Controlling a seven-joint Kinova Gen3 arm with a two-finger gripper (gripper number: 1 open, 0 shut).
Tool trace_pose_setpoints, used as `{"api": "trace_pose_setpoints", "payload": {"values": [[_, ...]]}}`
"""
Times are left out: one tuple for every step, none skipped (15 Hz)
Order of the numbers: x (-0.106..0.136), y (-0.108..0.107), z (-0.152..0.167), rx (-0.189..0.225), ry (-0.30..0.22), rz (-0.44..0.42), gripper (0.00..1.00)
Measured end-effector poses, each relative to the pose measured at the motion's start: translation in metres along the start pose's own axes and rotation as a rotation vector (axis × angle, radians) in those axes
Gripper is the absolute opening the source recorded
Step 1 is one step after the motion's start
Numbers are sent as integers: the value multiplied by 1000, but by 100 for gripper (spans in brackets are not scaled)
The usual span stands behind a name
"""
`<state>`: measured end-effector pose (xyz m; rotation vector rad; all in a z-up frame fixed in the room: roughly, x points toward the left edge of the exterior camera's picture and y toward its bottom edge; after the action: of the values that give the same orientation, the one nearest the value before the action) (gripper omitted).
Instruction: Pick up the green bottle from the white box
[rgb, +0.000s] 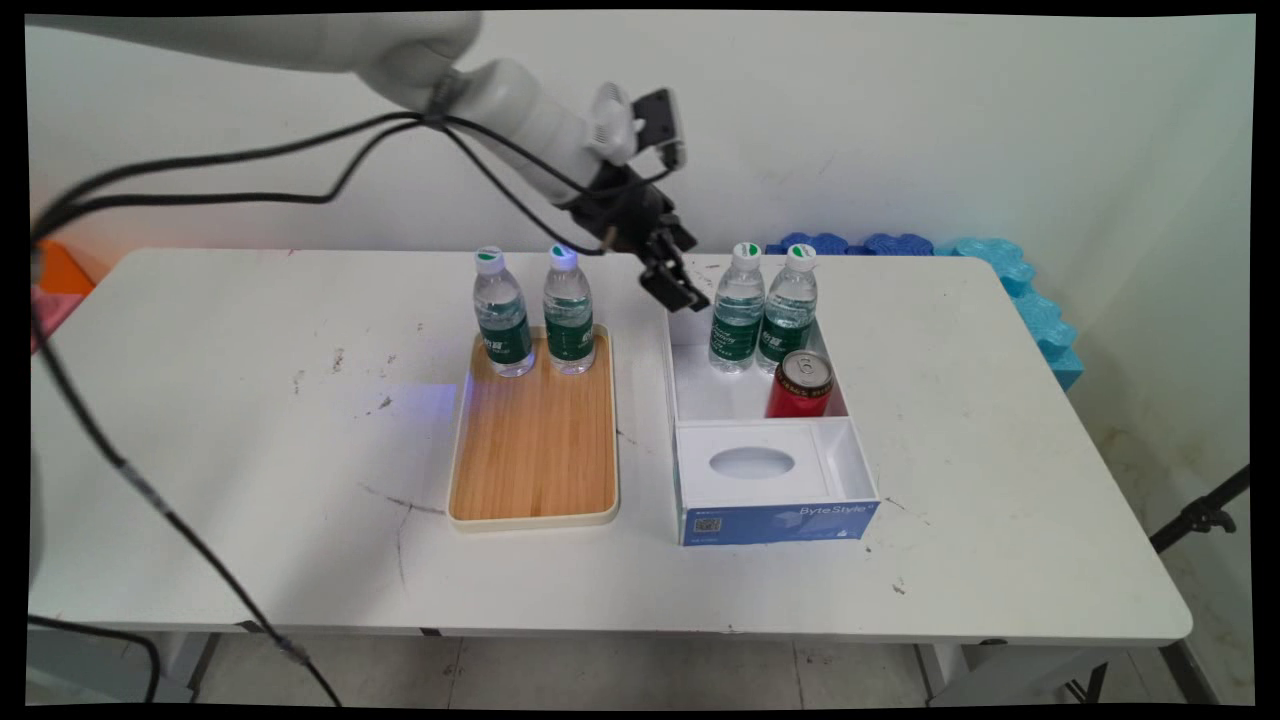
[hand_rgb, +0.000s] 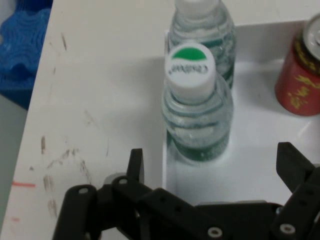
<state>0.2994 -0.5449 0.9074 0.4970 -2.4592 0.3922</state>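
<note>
White scuffed counter (rgb: 250, 420), wall behind. Tool (rgb: 672, 282) spread, empty, above box (rgb: 840, 470); bottles (rgb: 738, 310) at 3 o'clock.

2 bottles (rgb: 535, 312) at tray's (rgb: 535, 470) far end; right, box (rgb: 690, 400) w/ 2 bottles (rgb: 762, 308), can (rgb: 800, 385).

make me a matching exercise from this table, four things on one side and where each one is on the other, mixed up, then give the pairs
Things
1. red can
2. wooden tray
3. pincer
4. blue foam mats

Places
A. in the air above the white box's far left corner, open and holding nothing
B. along the table's far right edge, by the wall
C. inside the white box, in front of two water bottles
D. flat on the table left of the box, with two bottles standing at its far end

Pairs: 1-C, 2-D, 3-A, 4-B
</note>
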Motion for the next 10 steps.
{"api": "trace_pose_setpoints", "payload": {"values": [[4,-3,11,-2,-1,-1,100],[8,-4,19,-4,-2,-1,100],[11,-6,28,-8,-3,0,100],[13,-8,37,-13,-5,1,100],[15,-9,43,-17,-7,2,100],[16,-9,48,-21,-9,3,100],[18,-9,54,-27,-10,5,100],[19,-10,59,-32,-11,7,100],[20,-10,64,-37,-13,8,100],[21,-10,68,-41,-14,10,100]]}}
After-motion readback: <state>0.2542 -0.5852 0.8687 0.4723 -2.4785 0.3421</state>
